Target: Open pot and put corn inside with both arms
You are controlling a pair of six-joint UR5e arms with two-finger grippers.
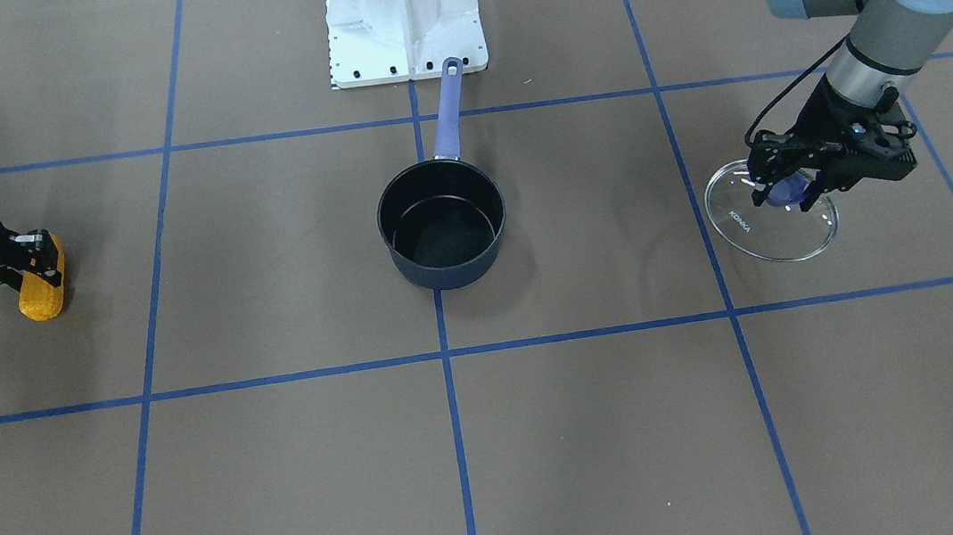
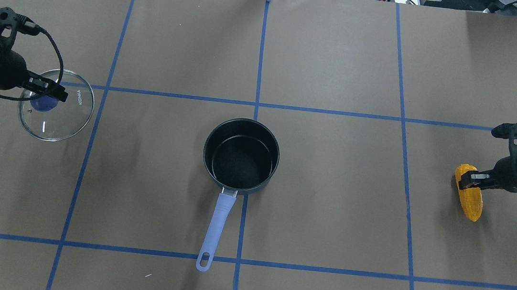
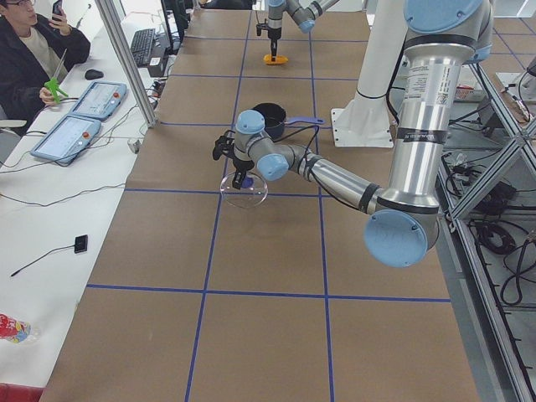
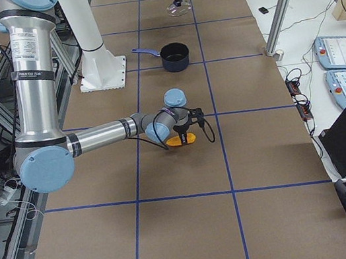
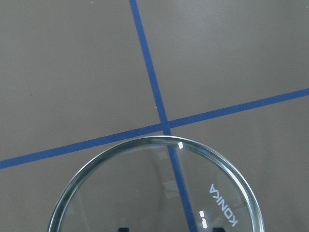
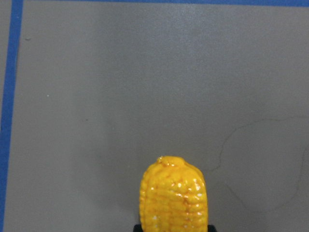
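Observation:
The pot (image 2: 244,124) stands open and empty mid-table, its lavender handle (image 2: 216,227) pointing toward the robot base. My left gripper (image 2: 50,94) is shut on the blue knob of the glass lid (image 2: 64,120), far to the pot's left and well above the table; the lid looks slightly tilted in the front view (image 1: 750,227). It fills the bottom of the left wrist view (image 5: 159,193). My right gripper (image 2: 468,179) is shut on one end of the corn (image 2: 471,203), far to the pot's right at table level. The corn also shows in the right wrist view (image 6: 174,198).
The white robot base (image 1: 403,16) stands just behind the pot's handle. Blue tape lines cross the brown table. A side bench with tablets (image 3: 75,117) and a seated person (image 3: 25,50) runs along the far edge.

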